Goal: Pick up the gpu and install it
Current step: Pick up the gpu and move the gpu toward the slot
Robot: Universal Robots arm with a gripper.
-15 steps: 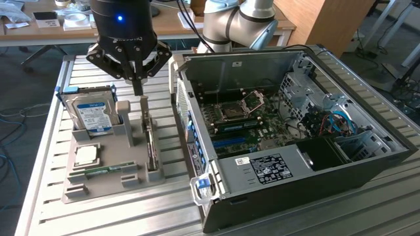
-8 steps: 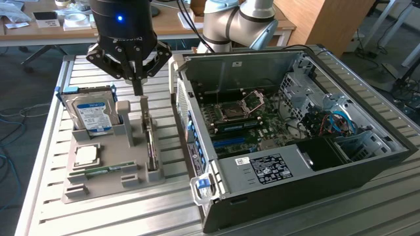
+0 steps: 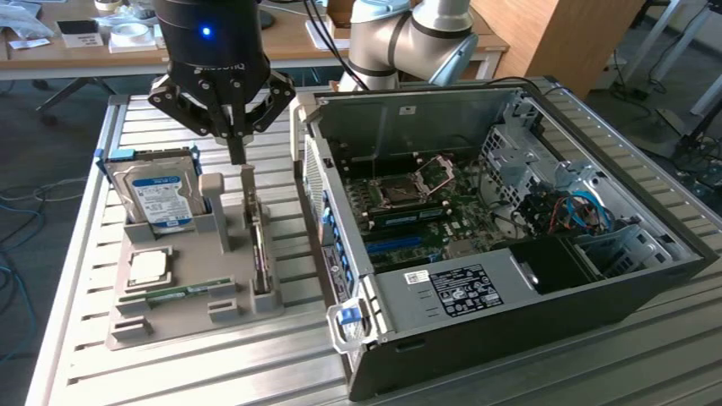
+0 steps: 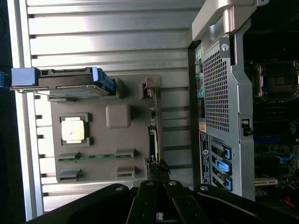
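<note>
In the exterior view we see the gripper (image 3: 237,155) hanging high over the grey holder (image 3: 169,321) on the slatted table (image 3: 169,372). Its jaws are drawn fully together into a single narrow point. The gpu (image 3: 259,245) stands on edge in a slot of that holder, between the hard drive (image 3: 158,194) on the exterior view's left and the open computer case (image 3: 429,355) on its right. Its long axis runs from the far end, beyond the fingertips, toward the near edge of the table, roughly parallel to the case wall. The closed tips sit above the card's upper edge; they do not pinch it, and the card is seated in its slot. In the wrist view we look straight down past the gripper (image 4: 158,179) and see the gpu (image 4: 154,135) edge-on as a thin dark line leading away from the converged fingers, so the card's length lies in line with the gap where the jaws meet. The hard drive (image 4: 65,79) in its blue frame and the processor (image 4: 73,129) lie to one side, the computer case (image 4: 215,93) to the other.
</note>
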